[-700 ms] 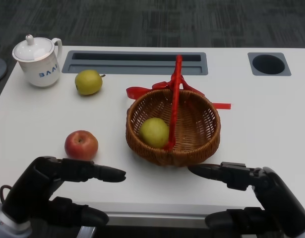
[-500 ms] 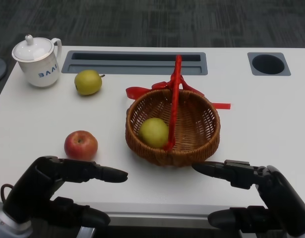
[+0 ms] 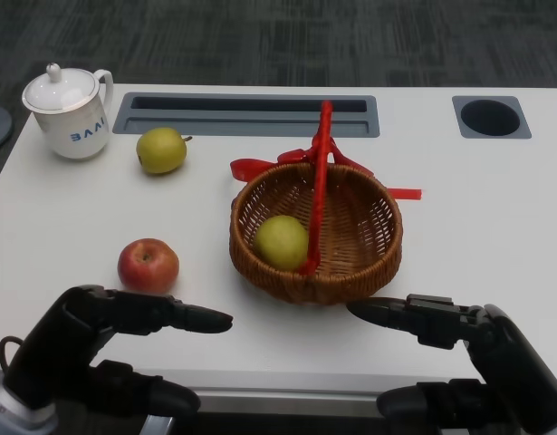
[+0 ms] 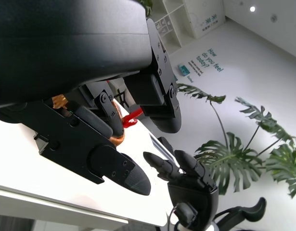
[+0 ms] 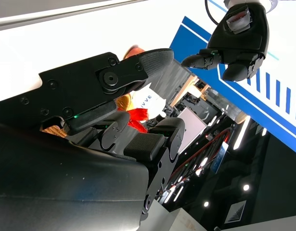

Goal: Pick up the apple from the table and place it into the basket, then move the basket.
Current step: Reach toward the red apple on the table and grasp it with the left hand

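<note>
I see the red apple point(image 3: 148, 265) on the table point(image 3: 495, 217), left of the basket point(image 3: 369, 263), just past my left hand point(image 3: 97, 349). Both hands, right hand point(image 3: 468, 362) too, hold nothing, fingers apart. Risk: a careless reach could nudge the apple rolling, or snag the basket's red handle point(image 3: 320, 181).

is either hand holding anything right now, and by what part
Nothing is held. The left hand and right hand hover open at the table's near edge, clear of the red apple and basket.
</note>
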